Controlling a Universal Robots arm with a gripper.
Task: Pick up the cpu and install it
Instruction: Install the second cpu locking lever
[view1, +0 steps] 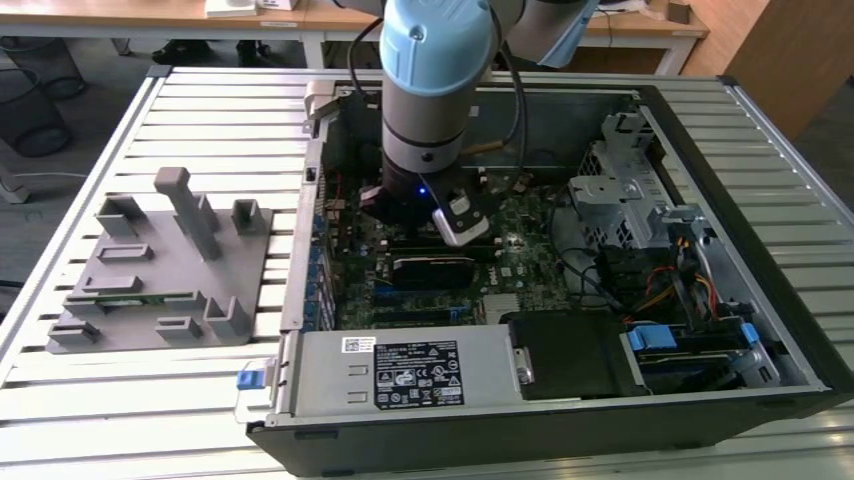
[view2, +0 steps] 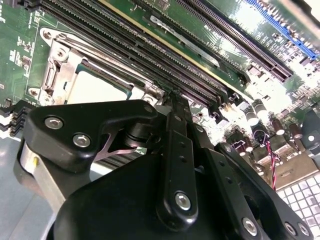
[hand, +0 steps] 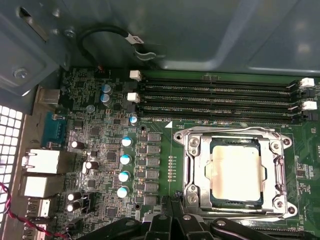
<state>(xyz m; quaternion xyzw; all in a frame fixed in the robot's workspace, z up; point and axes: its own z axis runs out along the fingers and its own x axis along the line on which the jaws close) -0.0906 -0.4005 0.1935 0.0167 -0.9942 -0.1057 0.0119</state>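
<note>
- Exterior view, left to right: grey moulded parts tray (view1: 158, 270) on the slatted metal table (view1: 80, 400); open black computer case (view1: 561, 300) to its right, with the grey-and-blue robot arm (view1: 427, 90) reaching down into it.
- Black gripper (view2: 176, 97): fingers drawn together to a narrow tip, holding nothing, just above the green motherboard (hand: 100, 150) beside the socket.
- Square silver-lidded cpu (hand: 236, 172) lies seated in the silver metal socket frame (hand: 192, 165); first wrist view shows it whole, second wrist view a corner (view2: 95, 87).
- White label (view1: 416, 372) on the power supply: print unreadable.
</note>
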